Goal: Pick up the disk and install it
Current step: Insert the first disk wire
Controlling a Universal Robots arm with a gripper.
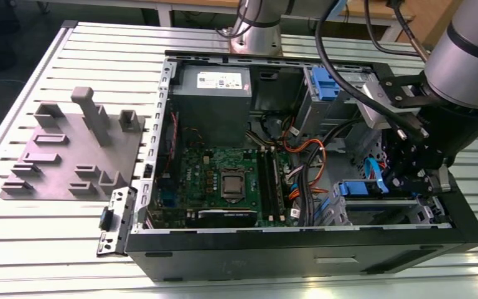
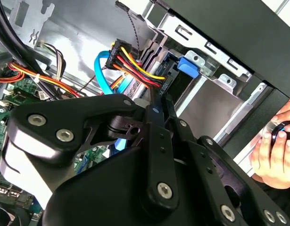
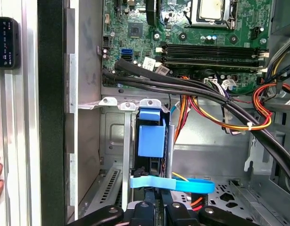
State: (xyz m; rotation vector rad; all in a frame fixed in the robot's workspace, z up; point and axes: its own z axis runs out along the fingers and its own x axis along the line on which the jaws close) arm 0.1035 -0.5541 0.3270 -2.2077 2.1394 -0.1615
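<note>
The disk stands edge-on in its blue carrier inside the drive cage at the front corner of the open computer case. The exterior view shows the disk low at the case's right, beside the black gripper. In the first wrist view my gripper is shut on the disk's rear end, with a light blue cable crossing close by. In the second wrist view the gripper points at the cage, where the disk's blue tab shows.
A second blue carrier sits in the upper bay. Thick black hoses and coloured power wires hang near the cage. A grey fixture plate lies left of the case. A person's hand rests outside the case wall, near a phone.
</note>
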